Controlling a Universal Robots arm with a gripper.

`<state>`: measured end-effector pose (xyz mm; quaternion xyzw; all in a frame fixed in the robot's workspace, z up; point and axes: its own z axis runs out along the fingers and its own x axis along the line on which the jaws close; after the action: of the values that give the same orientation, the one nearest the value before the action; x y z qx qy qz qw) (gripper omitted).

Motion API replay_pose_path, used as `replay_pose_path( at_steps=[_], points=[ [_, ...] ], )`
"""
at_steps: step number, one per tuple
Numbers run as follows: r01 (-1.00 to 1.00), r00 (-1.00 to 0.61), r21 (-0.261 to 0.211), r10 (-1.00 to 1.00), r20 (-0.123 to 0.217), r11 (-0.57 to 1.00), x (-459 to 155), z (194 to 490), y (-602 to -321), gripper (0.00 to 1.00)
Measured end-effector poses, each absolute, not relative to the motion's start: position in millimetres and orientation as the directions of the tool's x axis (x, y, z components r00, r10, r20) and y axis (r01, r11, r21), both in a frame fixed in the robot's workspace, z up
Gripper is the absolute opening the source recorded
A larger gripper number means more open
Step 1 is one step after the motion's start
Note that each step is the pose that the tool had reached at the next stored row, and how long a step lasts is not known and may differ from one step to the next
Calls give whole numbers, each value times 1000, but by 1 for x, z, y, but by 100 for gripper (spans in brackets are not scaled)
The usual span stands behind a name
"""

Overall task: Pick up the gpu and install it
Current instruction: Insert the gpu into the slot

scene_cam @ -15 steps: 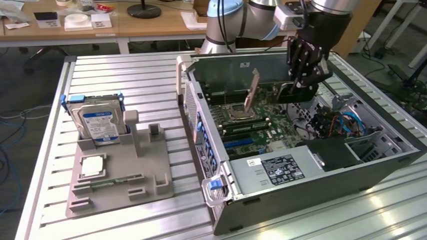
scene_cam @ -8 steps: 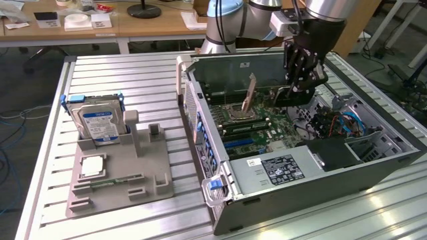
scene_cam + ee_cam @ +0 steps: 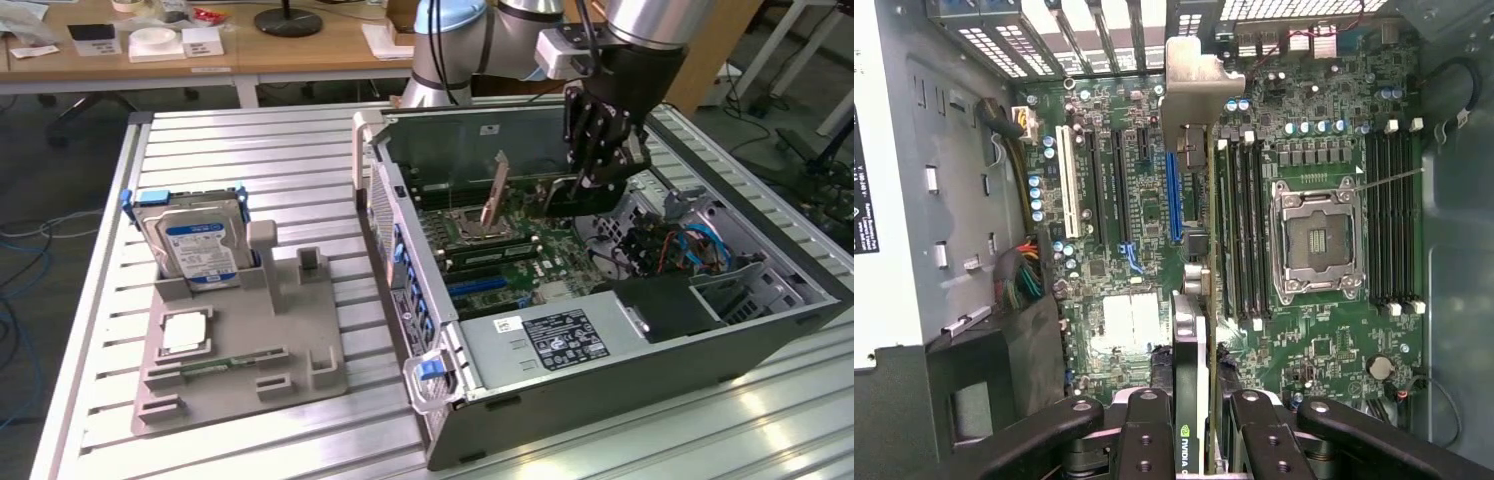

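The gpu point(image 3: 567, 198) hangs on edge inside the open computer case point(image 3: 641, 340), just above the green motherboard point(image 3: 514, 250). My gripper point(image 3: 590, 188) is shut on its end away from the bracket. In the wrist view the gpu point(image 3: 1204, 300) shows edge-on, a thin green board with a black cooler, clamped between my black fingers point(image 3: 1144, 430). Its silver end bracket point(image 3: 1194, 90) points at the case's rear slot openings. The card lies along the motherboard point(image 3: 1124, 200) beside the blue expansion slot point(image 3: 1174, 195); whether it touches the board I cannot tell.
Memory slots point(image 3: 1239, 230) and the bare CPU socket point(image 3: 1314, 240) lie close beside the card. Cables point(image 3: 681, 245) and a black drive cage point(image 3: 667, 305) fill the case's right end. On the slatted table, a grey holder point(image 3: 240, 340) carries a hard drive point(image 3: 198, 240).
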<state>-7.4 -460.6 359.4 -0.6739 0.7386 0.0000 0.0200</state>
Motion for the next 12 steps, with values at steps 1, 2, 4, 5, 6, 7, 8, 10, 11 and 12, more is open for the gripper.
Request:
replay_pose_path(
  at_steps=[1, 2, 4, 5, 6, 7, 8, 10, 11, 12],
  points=[
    [-995, -91, -27, -995, -30, 92, -7, 359, -461, 27],
    [-995, -91, -27, -995, -30, 92, -7, 359, -461, 27],
    [-995, -91, -27, -995, -30, 92, -8, 358, -461, 27],
    [-995, -91, -27, -995, -30, 92, -8, 357, -461, 27],
    [-995, -91, -27, -995, -30, 92, -8, 356, -461, 27],
    [-995, -91, -27, -995, -30, 92, -8, 354, -461, 27],
    [-995, -91, -27, -995, -30, 92, -8, 352, -461, 27],
    [-995, -91, -27, -995, -30, 92, -9, 349, -461, 27],
    [-995, -91, -27, -995, -30, 92, -9, 347, -461, 27],
    [-995, -91, -27, -995, -29, 92, -9, 345, -461, 27]
  ],
)
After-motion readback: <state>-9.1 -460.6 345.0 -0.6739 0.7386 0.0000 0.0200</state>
